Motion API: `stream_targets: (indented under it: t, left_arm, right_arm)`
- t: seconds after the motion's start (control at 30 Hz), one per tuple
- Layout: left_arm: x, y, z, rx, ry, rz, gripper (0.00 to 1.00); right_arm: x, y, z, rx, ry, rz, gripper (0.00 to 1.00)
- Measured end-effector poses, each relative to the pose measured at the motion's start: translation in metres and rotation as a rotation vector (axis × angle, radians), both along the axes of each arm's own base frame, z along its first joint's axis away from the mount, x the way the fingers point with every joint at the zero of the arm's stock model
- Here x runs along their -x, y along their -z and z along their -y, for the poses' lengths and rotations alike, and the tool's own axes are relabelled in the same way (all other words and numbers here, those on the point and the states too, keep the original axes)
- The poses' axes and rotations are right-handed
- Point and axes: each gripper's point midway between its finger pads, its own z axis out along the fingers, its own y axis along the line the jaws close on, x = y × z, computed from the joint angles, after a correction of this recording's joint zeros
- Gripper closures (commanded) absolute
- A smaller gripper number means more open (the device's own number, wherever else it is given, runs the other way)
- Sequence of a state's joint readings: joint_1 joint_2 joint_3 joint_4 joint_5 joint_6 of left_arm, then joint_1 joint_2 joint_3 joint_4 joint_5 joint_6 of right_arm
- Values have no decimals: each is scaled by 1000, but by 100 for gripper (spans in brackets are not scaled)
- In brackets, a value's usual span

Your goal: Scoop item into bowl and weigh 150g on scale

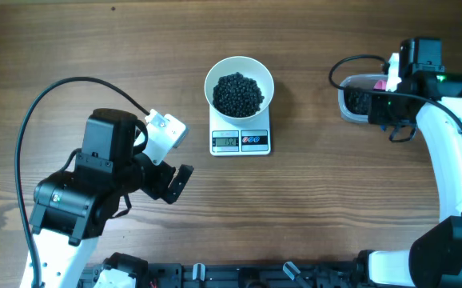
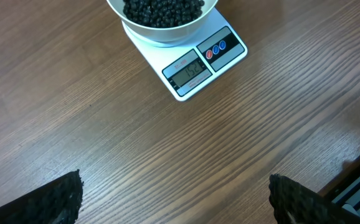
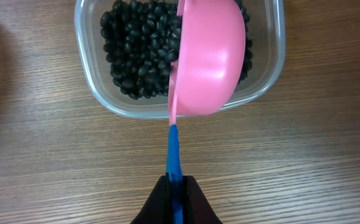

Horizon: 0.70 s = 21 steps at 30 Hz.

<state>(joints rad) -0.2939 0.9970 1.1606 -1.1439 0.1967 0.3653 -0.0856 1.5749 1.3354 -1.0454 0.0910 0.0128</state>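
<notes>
Right pincer [image 3: 177, 190] is clamped tight on the blue handle [image 3: 174, 149] of the pink scoop [image 3: 208, 62]. The scoop is straight ahead of the fingertips and a bit right, turned on edge with its back to my wrist cam, over the tub [image 3: 90, 81]. The tub has beans [image 3: 136, 56] in it, showing mostly left of the scoop. I can't tell if the scoop itself carries any. Left pincer [image 2: 175, 186] is spread wide with nothing in it, above bare table [image 2: 105, 124]. Ahead of it and well apart, the bowl [image 1: 267, 80] sits on the scale [image 1: 240, 142] with a dark heap of beans inside. The scale display faces the left pincer, and the digits read about 152.
</notes>
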Motion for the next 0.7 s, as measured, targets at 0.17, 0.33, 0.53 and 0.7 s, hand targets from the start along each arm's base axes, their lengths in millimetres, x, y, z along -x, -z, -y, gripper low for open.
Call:
stream_targets:
  t: [0.17,0.33,0.53,0.7]
  left_arm:
    - [0,0,0,0,0,0,0]
    - [0,0,0,0,0,0,0]
    - [0,0,0,0,0,0,0]
    - [0,0,0,0,0,0,0]
  right_arm:
    - [-1,-1,3,38,-4,2,95]
    - [-1,-1,4,47,-1,2,96]
    - [-1,-1,4,48,-1,2,96]
    - [-1,-1,4,48,-1,2,95]
